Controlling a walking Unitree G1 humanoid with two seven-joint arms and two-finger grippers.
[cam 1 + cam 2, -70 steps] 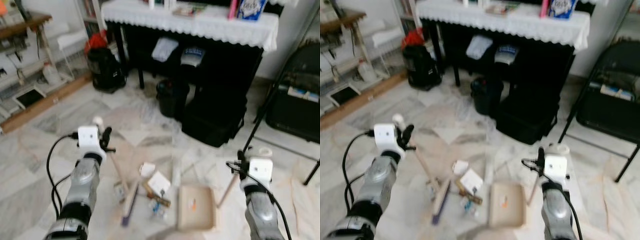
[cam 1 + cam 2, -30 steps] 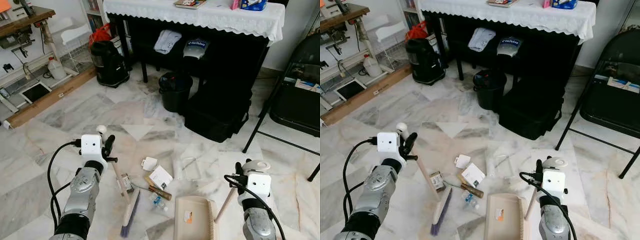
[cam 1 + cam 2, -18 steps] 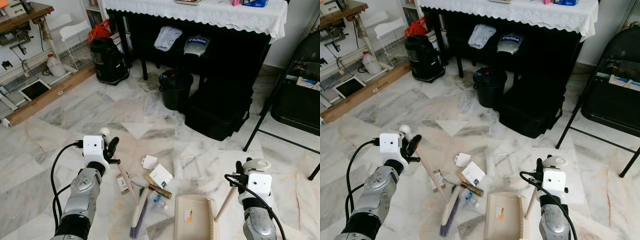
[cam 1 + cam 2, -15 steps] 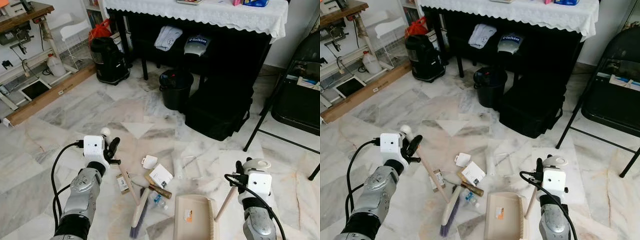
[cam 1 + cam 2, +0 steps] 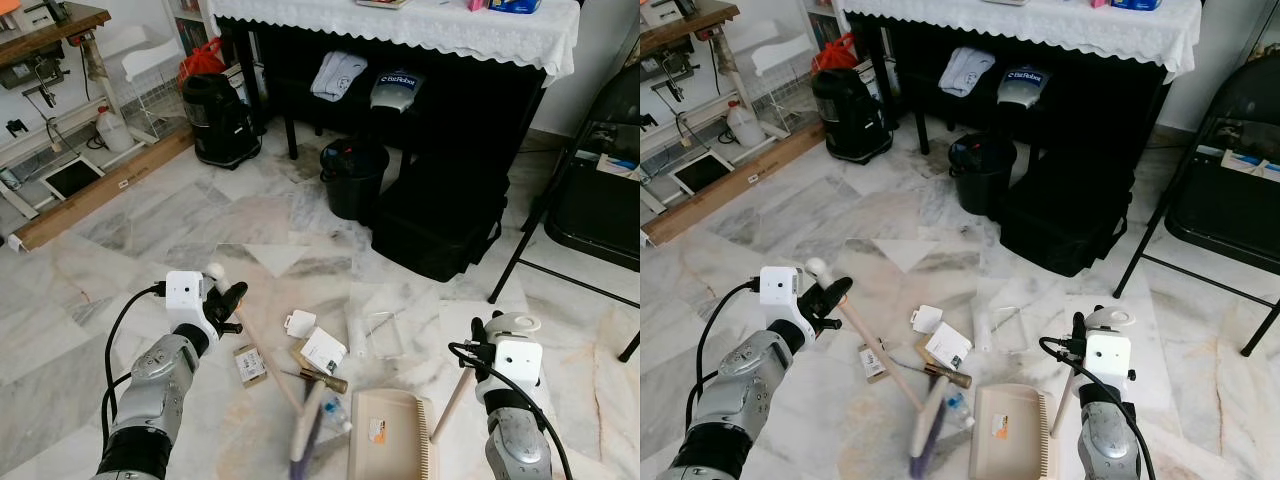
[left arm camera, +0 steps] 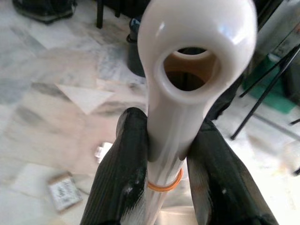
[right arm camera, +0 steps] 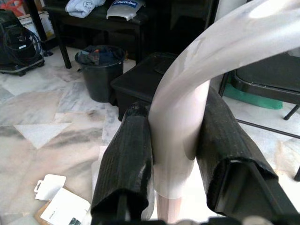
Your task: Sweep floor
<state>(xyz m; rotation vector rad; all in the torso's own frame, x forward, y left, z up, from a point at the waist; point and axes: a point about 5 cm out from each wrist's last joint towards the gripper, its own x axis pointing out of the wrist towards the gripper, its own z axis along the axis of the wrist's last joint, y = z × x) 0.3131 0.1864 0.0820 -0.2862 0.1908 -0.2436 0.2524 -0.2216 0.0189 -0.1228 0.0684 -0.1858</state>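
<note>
The broom (image 5: 303,432) head blurs at the bottom edge of the left eye view (bristles hard to make out). The left gripper (image 6: 164,180) is clamped on the broom's white handle top, both fingers (image 6: 123,173) pressed against it. The right gripper (image 7: 176,154) is closed around the dustpan (image 5: 392,433) handle. Since a moment ago, the broom head has swung right across the marble floor (image 5: 150,220) through the litter (image 5: 322,352), ending just beside the dustpan.
</note>
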